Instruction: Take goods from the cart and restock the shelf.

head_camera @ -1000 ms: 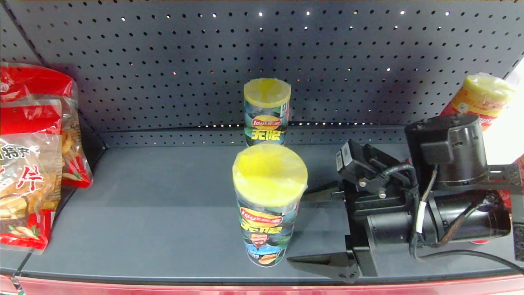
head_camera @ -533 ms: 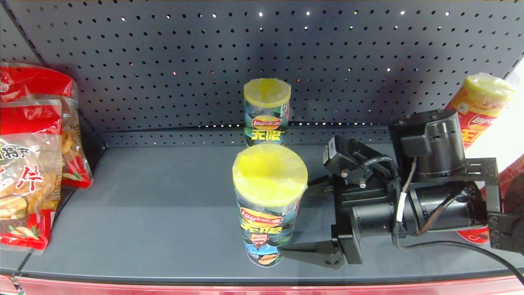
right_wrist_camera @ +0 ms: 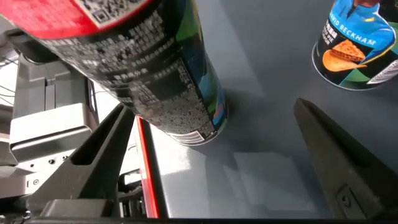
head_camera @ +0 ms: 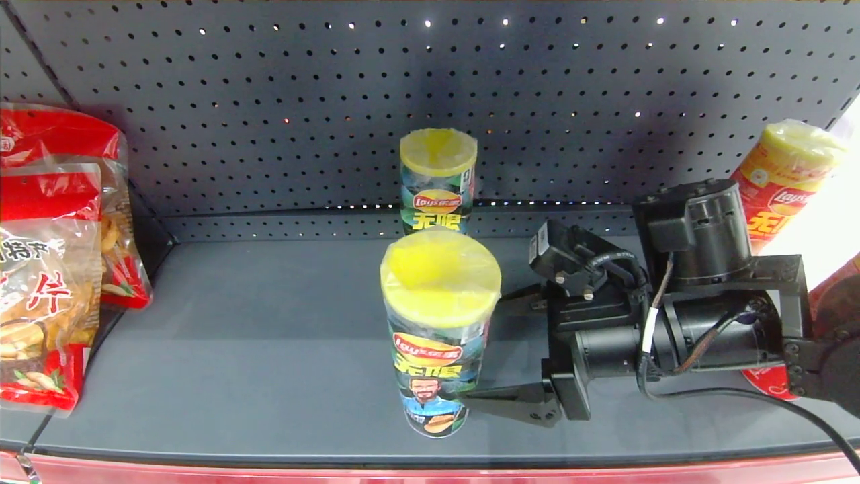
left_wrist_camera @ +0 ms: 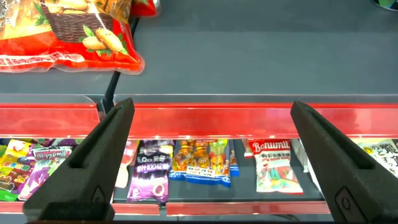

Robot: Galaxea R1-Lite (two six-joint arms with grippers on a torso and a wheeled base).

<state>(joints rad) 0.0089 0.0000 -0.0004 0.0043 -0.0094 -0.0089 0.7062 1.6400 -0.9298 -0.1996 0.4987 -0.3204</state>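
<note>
Front can (head_camera: 438,336): standing near the shelf (head_camera: 269,349) front edge, sitting between the spread fingers of the right end effector (head_camera: 494,353).
Left end effector (left_wrist_camera: 211,107): hanging spread before the shelf lip.
Shelf contents: rear can (head_camera: 437,181) and snack bags (head_camera: 47,269) resting there.

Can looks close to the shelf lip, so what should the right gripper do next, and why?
Probably close the right gripper on the front can and ease it back: the jaws stand open around it, near the front edge of the shelf.
</note>
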